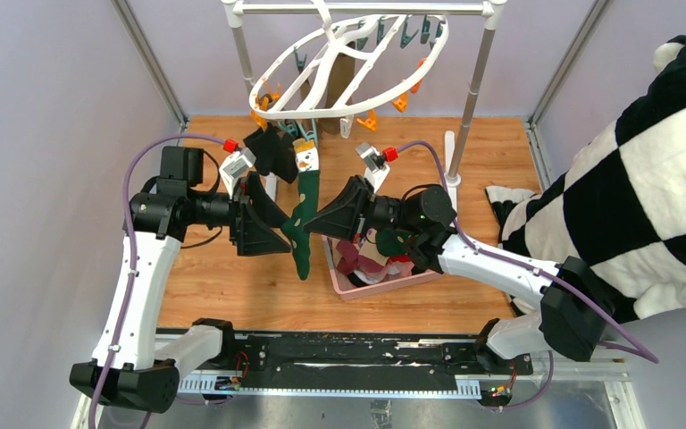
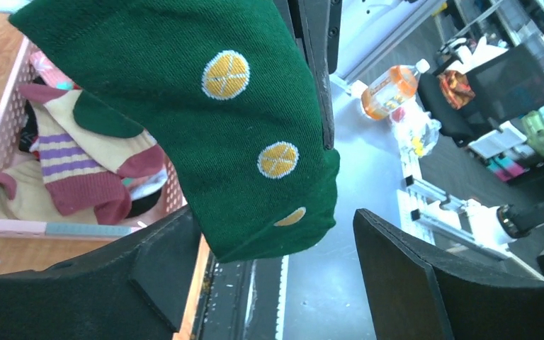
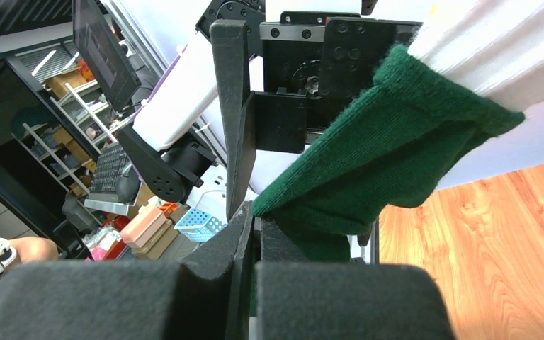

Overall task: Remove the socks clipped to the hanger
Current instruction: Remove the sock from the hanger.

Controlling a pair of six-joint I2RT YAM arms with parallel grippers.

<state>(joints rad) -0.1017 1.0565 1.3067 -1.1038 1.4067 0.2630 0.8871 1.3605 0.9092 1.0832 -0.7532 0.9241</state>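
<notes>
The white oval hanger (image 1: pixel 348 67) with orange and teal clips hangs from the rack at the back. A dark green sock (image 1: pixel 304 210) with a snowman top hangs down from its near edge. A black sock (image 1: pixel 272 147) hangs beside it and a brown sock (image 1: pixel 341 79) further back. My right gripper (image 1: pixel 313 228) is shut on the green sock's middle (image 3: pixel 375 163), jaws pressed together (image 3: pixel 255 212). My left gripper (image 1: pixel 281 234) is open. The green sock's toe (image 2: pixel 255 142), with yellow dots, hangs between its fingers (image 2: pixel 276 262) without being pinched.
A pink slotted basket (image 1: pixel 344 284) with several socks sits under my right arm; it also shows in the left wrist view (image 2: pixel 42 228). A black-and-white checked plush cloth (image 1: pixel 643 179) fills the right side. The grey rack pole (image 1: pixel 473 89) stands at the back right.
</notes>
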